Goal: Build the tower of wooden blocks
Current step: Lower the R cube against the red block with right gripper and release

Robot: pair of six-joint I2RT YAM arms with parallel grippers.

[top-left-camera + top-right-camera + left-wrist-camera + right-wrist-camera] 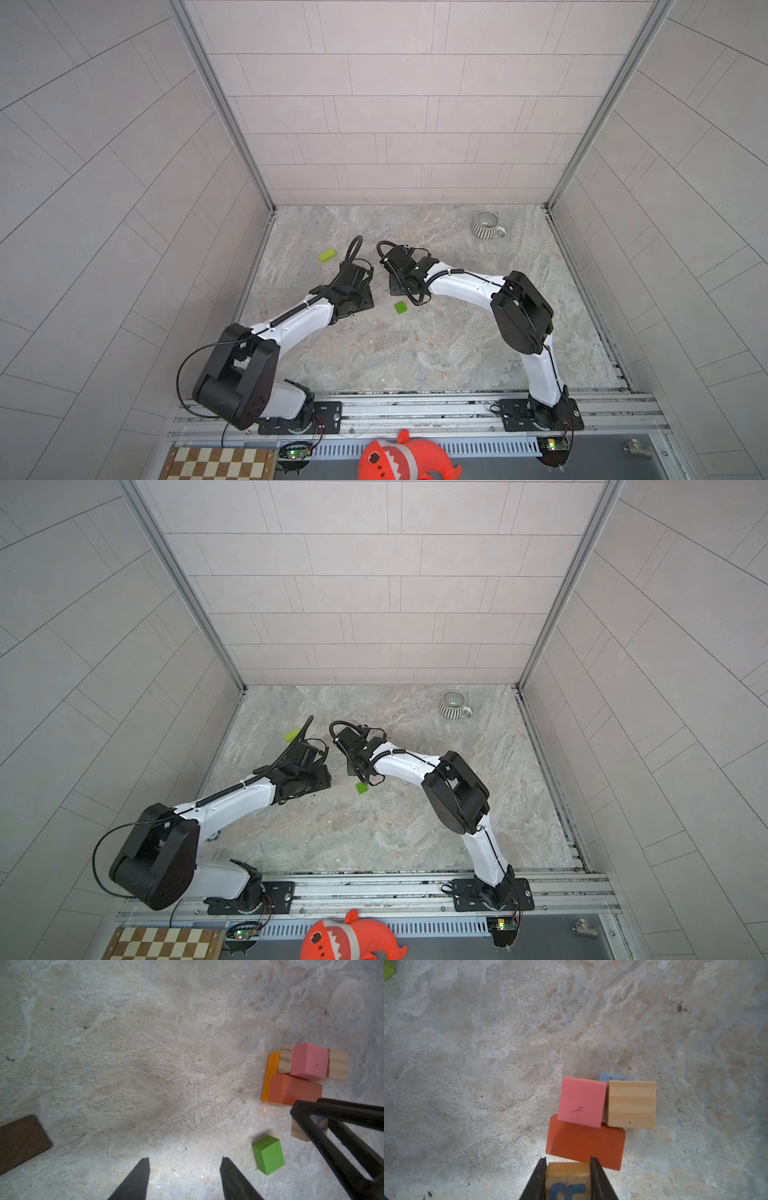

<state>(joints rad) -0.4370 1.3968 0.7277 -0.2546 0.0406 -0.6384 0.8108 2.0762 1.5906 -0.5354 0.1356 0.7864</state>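
Both arms (299,320) bend inward. Only wrist views show the right gripper (568,1162) clamping the lettered block (568,1178), the left gripper (186,1160) gaping empty.

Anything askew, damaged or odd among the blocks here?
The pink block sits slightly rotated against the orange block and tan block beside it, so edges misalign; its top carries a dark scuff.

We see one large blue letter on the lettered block (568,1177), cut off by the frame edge, so we cannot tell which. Tiny dark marks on the blue block (612,1078) are unreadable.
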